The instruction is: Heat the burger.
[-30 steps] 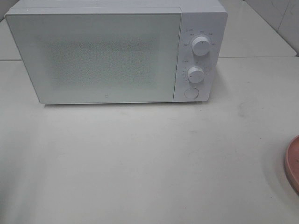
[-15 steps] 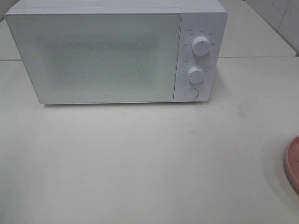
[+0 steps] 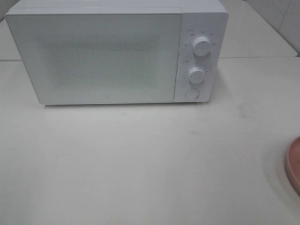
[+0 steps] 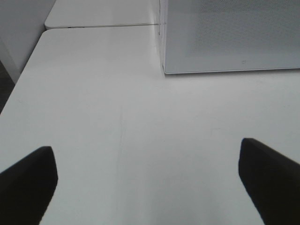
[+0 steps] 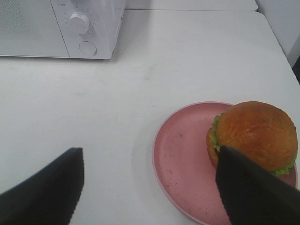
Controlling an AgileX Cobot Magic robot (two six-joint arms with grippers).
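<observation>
The burger (image 5: 255, 133), golden-brown bun with green lettuce showing, sits on a round pink plate (image 5: 183, 161) in the right wrist view. My right gripper (image 5: 150, 187) is open above the table, one black finger (image 5: 253, 194) close in front of the burger, nothing between the fingers. The white microwave (image 3: 117, 51) stands at the back of the table with its door shut. In the left wrist view my left gripper (image 4: 147, 180) is wide open over bare table, near the microwave's front left corner (image 4: 165, 70). Neither arm shows in the exterior high view.
Two knobs (image 3: 201, 47) and a round button (image 3: 192, 93) sit on the microwave's right panel. The pink plate's rim (image 3: 293, 164) pokes in at the right edge of the exterior high view. A second table (image 4: 103, 11) adjoins behind.
</observation>
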